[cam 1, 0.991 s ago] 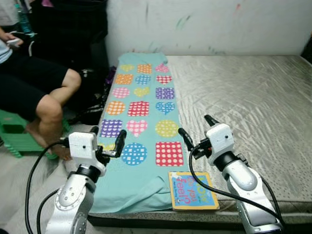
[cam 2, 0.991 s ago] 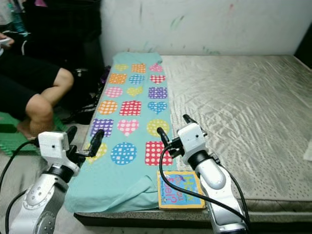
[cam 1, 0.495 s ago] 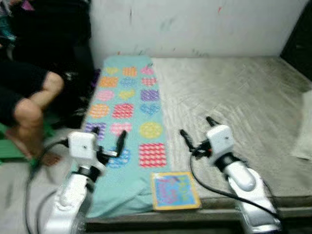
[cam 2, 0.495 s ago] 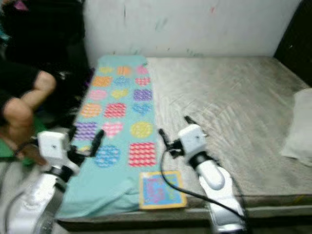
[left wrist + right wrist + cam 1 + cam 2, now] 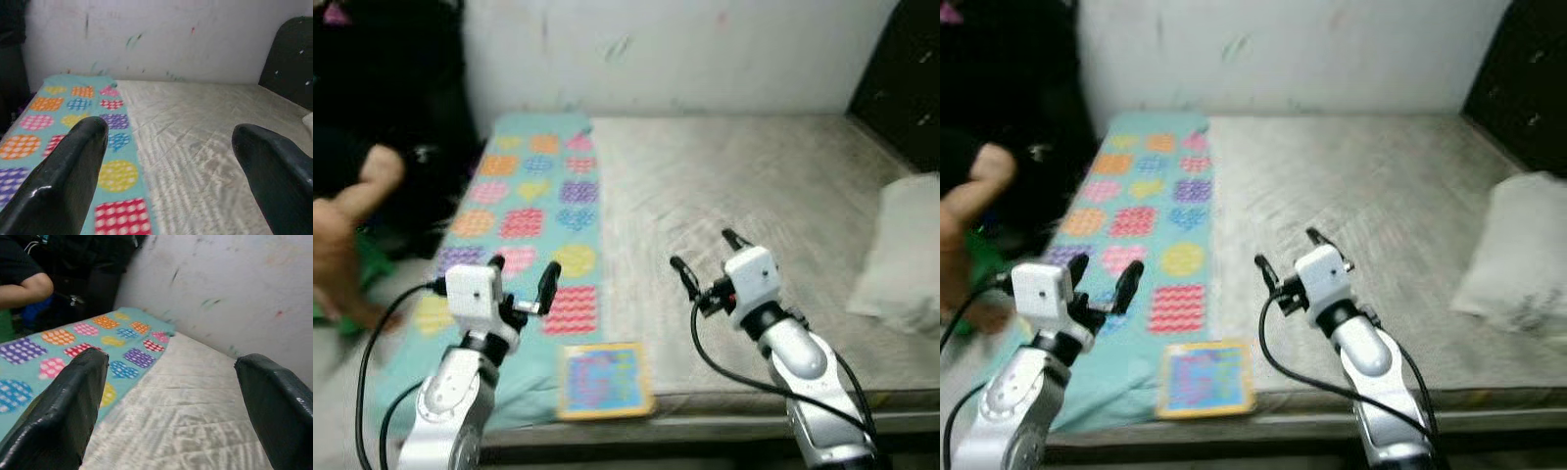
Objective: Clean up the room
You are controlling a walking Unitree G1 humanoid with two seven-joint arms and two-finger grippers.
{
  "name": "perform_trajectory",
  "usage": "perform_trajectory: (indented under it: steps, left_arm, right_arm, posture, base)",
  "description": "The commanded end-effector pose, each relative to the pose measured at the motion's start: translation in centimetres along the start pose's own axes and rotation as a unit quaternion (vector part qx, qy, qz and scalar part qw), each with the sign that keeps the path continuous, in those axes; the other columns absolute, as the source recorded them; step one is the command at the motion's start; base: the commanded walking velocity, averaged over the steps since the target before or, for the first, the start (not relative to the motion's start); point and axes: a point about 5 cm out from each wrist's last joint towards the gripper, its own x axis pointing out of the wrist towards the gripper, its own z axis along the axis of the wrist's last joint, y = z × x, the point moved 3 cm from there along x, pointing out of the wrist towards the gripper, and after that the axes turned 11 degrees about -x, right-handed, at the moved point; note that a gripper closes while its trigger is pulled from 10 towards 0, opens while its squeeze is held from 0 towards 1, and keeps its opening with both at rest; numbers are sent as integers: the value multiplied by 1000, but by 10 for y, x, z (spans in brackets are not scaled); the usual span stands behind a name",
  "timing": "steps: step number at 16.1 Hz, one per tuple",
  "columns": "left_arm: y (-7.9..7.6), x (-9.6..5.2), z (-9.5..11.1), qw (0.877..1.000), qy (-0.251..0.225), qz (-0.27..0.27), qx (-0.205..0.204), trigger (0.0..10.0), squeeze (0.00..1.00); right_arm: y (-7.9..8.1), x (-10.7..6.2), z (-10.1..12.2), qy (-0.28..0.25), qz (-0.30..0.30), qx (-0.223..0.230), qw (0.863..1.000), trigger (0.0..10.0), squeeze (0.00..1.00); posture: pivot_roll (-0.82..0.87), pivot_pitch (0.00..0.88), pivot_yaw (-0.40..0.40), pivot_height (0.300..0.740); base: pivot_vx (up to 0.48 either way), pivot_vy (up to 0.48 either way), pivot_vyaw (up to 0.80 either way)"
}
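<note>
**Both grippers raised and empty over the bed, book at the near edge**

The left gripper hovers over the near end of the teal patterned blanket, its two black fingers spread apart with nothing between them. The right gripper hangs above the bare mattress, fingers likewise parted and empty.

The likeliest thing to tidy, a children's book, lies flat at about 6 o'clock in the head view, between the two arms, with one side on the blanket's hem and its near edge close to the mattress lip. A white pillow sits at 3 o'clock by the dark headboard. A person's knee shows at 9 o'clock, just off the bed.

The head views are smeared, so the book's exact position is only approximate. Risks, as I judge them: reaching while the picture is blurred could nudge the thin, flat book off the edge; a pinch might catch blanket cloth with it; and a wide left-arm swing could stray toward the person.
</note>
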Motion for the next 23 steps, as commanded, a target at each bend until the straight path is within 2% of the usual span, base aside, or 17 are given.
perform_trajectory:
  steps: [1, 8, 20, 21, 22, 23]
  left_arm:
    - [-2, 0, -2, 1000, 1, 0, -2, 10000, 0]
    - [-3, 1, -2, 1000, 1, -2, -1, 10000, 0]
    - [-3, 2, -1, 1000, -5, -8, -4, 10000, 0]
    - [-3, 2, 0, 1000, -5, -8, -4, 10000, 0]
    - [-4, 2, 0, 1000, -6, -10, -3, 10000, 0]
    - [-5, 2, 1, 1000, -9, -16, -3, 10000, 0]
  right_arm:
    - [-4, -2, -4, 7, -7, -3, 1000, 10000, 0]
    - [-4, -2, -4, 6, -9, -2, 1000, 10000, 0]
    - [-6, -2, -6, 8, -18, 16, 1000, 10000, 0]
    - [-6, -2, -6, 8, -18, 15, 1000, 8784, 0]
    - [-6, -1, -6, 9, -19, 15, 1000, 10000, 0]
    - [-6, 0, -6, 9, -19, 15, 1000, 10000, 0]
  posture:
    - [-113, 0, 16, 740]
    - [-114, 0, 16, 740]
    - [-111, 0, 17, 740]
    - [-111, 0, 18, 740]
    - [-110, 0, 18, 740]
    - [-110, 0, 18, 740]
  base:
    - [0, -375, 0]
    - [0, -362, 0]
    - [0, 0, 0]
    - [0, 0, 0]
    - [0, 0, 0]
    - [0, 0, 0]
